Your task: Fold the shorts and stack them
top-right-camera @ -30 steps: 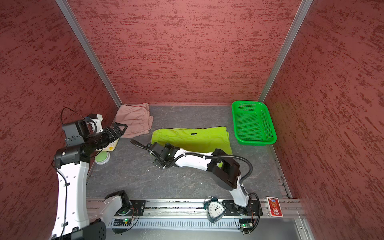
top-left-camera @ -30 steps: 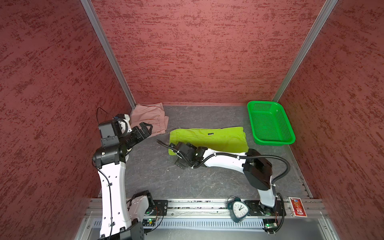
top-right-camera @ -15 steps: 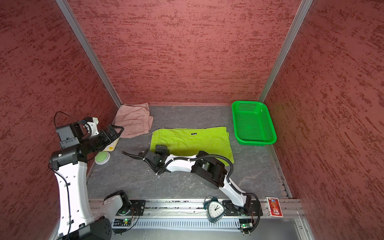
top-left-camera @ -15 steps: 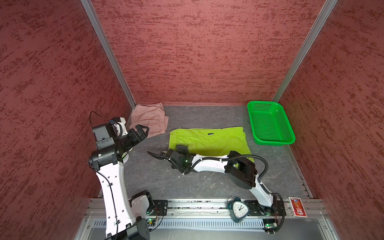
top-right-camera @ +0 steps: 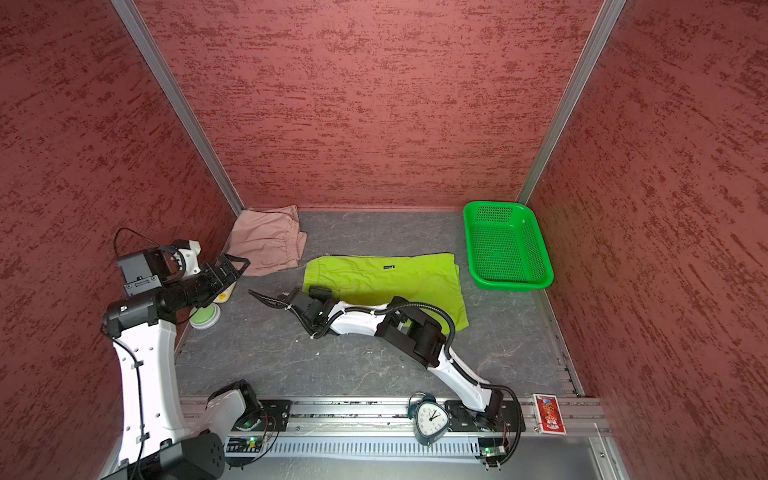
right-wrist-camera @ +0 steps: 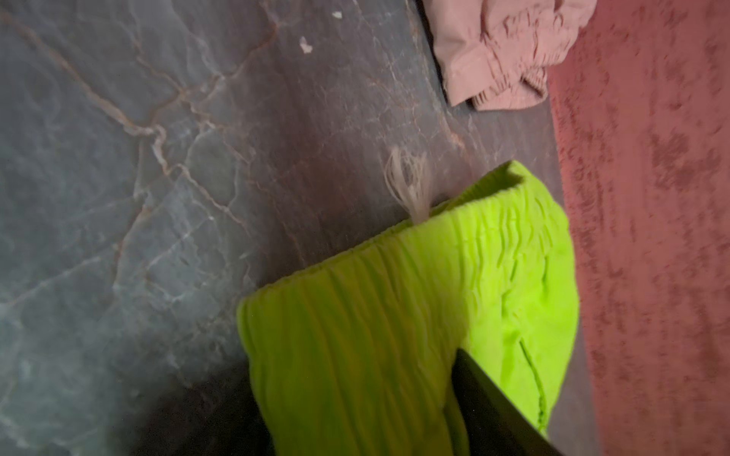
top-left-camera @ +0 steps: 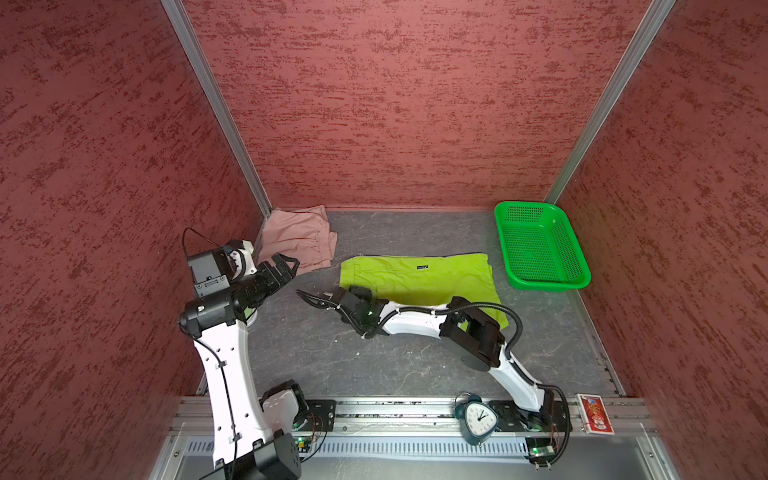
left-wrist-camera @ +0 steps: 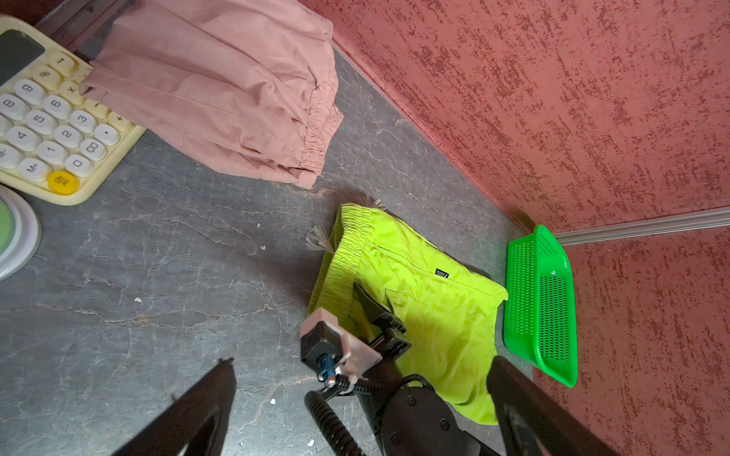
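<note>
The lime green shorts (top-left-camera: pixel 419 276) lie spread flat on the bench (top-left-camera: pixel 332 357). Their elastic waistband (right-wrist-camera: pixel 395 276) sits directly at the right end effector (top-left-camera: pixel 360 292). The leg hems lie at the far end from it, near the green perforated basket (top-left-camera: pixel 540 286). In the right wrist view the waistband corner sits between the jaws, with one finger (right-wrist-camera: pixel 486 414) over the fabric. Whether the jaws clamp the fabric cannot be told.

The left end effector (top-left-camera: pixel 286 265) is fully open and holds nothing. The pink shorts (top-left-camera: pixel 299 241) lie bunched just ahead of it, with one edge draped over a cream calculator (left-wrist-camera: pixel 47 130).

Failure modes, judged from this position:
- Partial grip. If the jaws take only the upper waistband layer, the lower layer stays on the bench and the fold skews.
- Single-point lift. With one corner held, the thin fabric is likely to pivot and bunch rather than fold straight.
- Snag. The frayed drawstring end (right-wrist-camera: pixel 409 185) protrudes just beyond the jaws and could catch in them.
- Arm interference. The right forearm (top-left-camera: pixel 415 324) runs above the near leg. Contact cannot be confirmed, but it would drag the cloth.
- Calculator drag. Pulling the pink shorts could shift the calculator beneath them.
</note>
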Robot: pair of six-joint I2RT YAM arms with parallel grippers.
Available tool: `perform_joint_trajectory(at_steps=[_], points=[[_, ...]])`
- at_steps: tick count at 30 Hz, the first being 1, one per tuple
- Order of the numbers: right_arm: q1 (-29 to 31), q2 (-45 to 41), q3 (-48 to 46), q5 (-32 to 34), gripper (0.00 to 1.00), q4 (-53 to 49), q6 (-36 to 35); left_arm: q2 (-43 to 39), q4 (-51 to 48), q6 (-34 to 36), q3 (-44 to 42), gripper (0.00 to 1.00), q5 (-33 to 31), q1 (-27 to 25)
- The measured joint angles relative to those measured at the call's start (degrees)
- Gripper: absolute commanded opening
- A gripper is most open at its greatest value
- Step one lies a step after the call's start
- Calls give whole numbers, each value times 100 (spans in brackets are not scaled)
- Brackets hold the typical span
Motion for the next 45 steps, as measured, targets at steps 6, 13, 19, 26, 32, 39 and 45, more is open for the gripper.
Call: perform_joint_trajectory(at_steps=[6, 13, 19, 26, 32, 39, 45], points=[[-208, -214, -256, -870, 8, 240, 702, 144, 96, -35, -184, 99, 44, 48], [-450, -1139, -1147, -1902, 6, 691, 1589, 236, 990, -693, -1325, 99, 374, -389], [-643, -1530, -1679, -2437, 5, 1137, 2076, 562, 2575, -1847, -2739, 99, 715, -1250], [-669, -1646, -1943, -2671, 2, 1281, 2218, 1399, 4583, -3058, -3620, 99, 876, -1622], [-673, -1692, -2015, -2771, 1, 1408, 2223, 2256, 6297, -3836, -3858, 99, 1012, -1694], [-673, -1696, -2017, -2791, 1, 1462, 2218, 3060, 7217, -4168, -3718, 99, 1075, -2124], [-673, -1696, -2017, -2820, 0, 1469, 2218, 3652, 7783, -4358, -3604, 99, 1097, -2326]])
